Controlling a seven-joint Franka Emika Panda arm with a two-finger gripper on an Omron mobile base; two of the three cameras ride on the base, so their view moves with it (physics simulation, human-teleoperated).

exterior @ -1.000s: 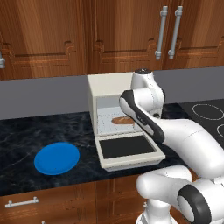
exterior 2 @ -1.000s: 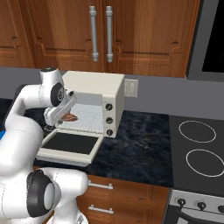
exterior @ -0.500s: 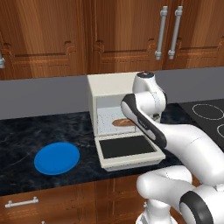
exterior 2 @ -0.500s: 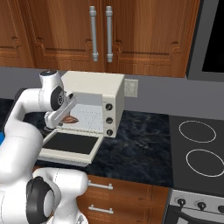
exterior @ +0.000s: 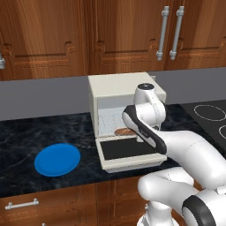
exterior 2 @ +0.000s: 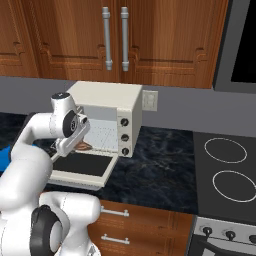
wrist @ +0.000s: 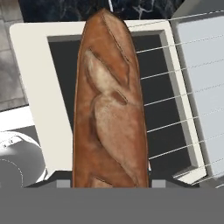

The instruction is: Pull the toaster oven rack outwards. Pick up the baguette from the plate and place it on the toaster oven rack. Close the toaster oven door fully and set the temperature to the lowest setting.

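Observation:
My gripper (exterior 2: 78, 146) is shut on the baguette (wrist: 109, 105), a brown loaf with darker slashes. It hangs low in front of the toaster oven (exterior: 120, 86) mouth, above the dropped-open toaster oven door (wrist: 35, 78) with its dark glass. The wire toaster oven rack (wrist: 183, 100) juts out over the door, and the baguette (exterior: 124, 131) lies across its front edge; whether they touch I cannot tell. My fingertips are on either side of the loaf. The blue plate (exterior: 57, 159) sits bare on the counter to the left of the oven. The oven's three knobs (exterior 2: 124, 136) run down its right panel.
A black cooktop (exterior 2: 227, 170) lies to the right of the oven. Wooden wall cabinets (exterior: 128, 31) hang above, and a wall outlet (exterior 2: 149, 100) sits behind the oven's right corner. The open door (exterior 2: 80, 166) reaches almost to the dark marble counter's front edge (exterior: 53, 187).
The arm has lowered the baguette steadily toward the rack and the open door. The grip has stayed the same, and the plate, oven and door have not moved.

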